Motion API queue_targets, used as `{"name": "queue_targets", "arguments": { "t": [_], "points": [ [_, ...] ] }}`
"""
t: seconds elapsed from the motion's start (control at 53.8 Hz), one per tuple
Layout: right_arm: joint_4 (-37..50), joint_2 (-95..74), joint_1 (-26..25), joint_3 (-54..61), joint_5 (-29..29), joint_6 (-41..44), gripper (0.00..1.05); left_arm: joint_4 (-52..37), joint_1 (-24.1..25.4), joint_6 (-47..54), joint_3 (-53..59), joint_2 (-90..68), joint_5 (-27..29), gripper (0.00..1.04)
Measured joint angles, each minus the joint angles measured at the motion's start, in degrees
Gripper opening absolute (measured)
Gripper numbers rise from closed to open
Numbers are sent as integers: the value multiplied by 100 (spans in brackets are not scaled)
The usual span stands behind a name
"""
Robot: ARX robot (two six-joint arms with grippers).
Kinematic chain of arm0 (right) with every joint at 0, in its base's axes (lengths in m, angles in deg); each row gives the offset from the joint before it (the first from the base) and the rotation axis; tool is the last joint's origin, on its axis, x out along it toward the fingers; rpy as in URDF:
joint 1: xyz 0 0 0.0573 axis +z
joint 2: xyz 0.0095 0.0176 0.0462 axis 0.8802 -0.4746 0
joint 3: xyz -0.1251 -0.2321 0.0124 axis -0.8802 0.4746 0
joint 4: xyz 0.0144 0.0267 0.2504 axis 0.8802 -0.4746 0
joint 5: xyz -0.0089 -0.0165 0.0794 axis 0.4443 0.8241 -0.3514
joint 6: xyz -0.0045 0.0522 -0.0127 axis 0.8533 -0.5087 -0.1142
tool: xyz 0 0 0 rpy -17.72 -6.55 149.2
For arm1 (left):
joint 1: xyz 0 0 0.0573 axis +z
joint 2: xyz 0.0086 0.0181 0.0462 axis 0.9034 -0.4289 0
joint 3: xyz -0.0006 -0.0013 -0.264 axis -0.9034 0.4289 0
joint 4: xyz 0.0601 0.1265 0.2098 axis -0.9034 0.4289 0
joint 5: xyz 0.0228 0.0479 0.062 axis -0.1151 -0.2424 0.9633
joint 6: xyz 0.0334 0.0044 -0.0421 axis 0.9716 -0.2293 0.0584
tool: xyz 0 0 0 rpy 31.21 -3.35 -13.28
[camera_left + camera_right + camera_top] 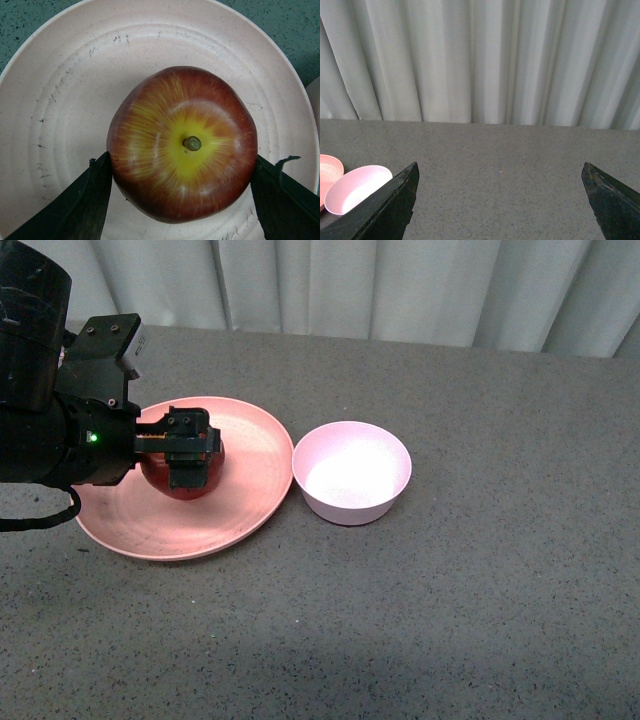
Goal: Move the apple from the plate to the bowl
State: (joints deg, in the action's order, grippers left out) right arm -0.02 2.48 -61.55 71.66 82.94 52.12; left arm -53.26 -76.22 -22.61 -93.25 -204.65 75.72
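Note:
The dark red apple (188,480) sits on the wide salmon-pink plate (250,510) at the left of the table. My left gripper (187,452) is closing on the apple from above, one black finger on each side. In the left wrist view the apple (182,145) shows its yellow patch and brown stem, with the fingers (85,200) at both flanks over the ringed plate (75,90). The pale pink bowl (352,472) stands just right of the plate, with nothing in it. My right gripper (500,200) is open over bare table, the bowl (355,187) off to one side.
Grey speckled tabletop (480,620) stretches to the right and front. White curtains (400,285) hang behind the table's far edge. The left arm's black body (50,420) covers the plate's left rim.

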Motion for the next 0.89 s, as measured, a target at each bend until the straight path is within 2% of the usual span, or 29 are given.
{"name": "queue_targets", "arguments": {
  "t": [0.112,0.316,0.558,0.893],
  "points": [
    [0,0,0,0,0,0,95,2,-9,7,0,50,-13,69],
    [0,0,0,0,0,0,95,68,-177,13,0,400,-48,68],
    [2,0,0,0,0,0,95,85,-1191,90,-55,793,-90,67],
    [0,0,0,0,0,0,95,70,-1878,79,-702,223,258,67]
  ]
}}
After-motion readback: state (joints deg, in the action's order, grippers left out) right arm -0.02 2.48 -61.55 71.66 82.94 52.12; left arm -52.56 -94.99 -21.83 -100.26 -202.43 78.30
